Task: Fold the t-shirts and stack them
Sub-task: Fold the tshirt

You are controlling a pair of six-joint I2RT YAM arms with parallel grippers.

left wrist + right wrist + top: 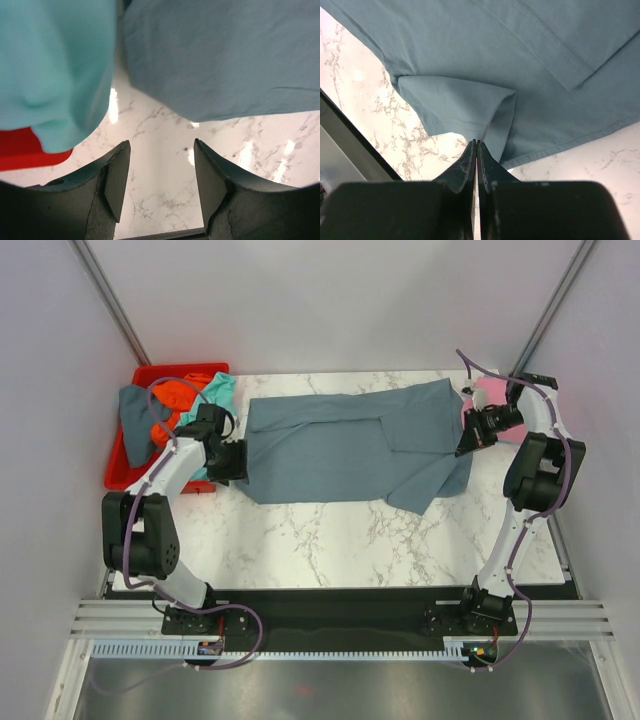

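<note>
Two six-joint arms at the near edge of a white marble-patterned table [330,540], reaching toward opposite ends of a large slate blue-grey cloth t-shirt [340,445]. Shirt spread crosswise over the far half of the tabletop, largely flat, with a flap folded over near its right end and one corner pointing toward the near side at lower right. Left arm: dark elbow housing low and outboard, white forearm slanting up and inward, wrist bent, left gripper [232,461] just beside the shirt's left edge. Jaws of that gripper parted fairly wide, with only bare marble between them in the wrist view. Shirt hem just beyond the fingertips, apart from them. Right arm: slim white upper link rising from the base to a dark elbow near the table's right edge, forearm doubled back inward, right gripper [468,435] pointing left at the shirt's right edge. Fingers of that gripper pressed together with no visible gap, tips at the hem of a folded-under sleeve. Cloth caught between them or not: not discernible in the wrist view. Red plastic bin [160,372] on the table's far left corner, holding an orange cloth t-shirt [180,395] and a teal cloth t-shirt [221,390] draped over its right rim, close beside the left wrist. Pink cloth t-shirt [490,395] at the far right corner, behind the right wrist.
</note>
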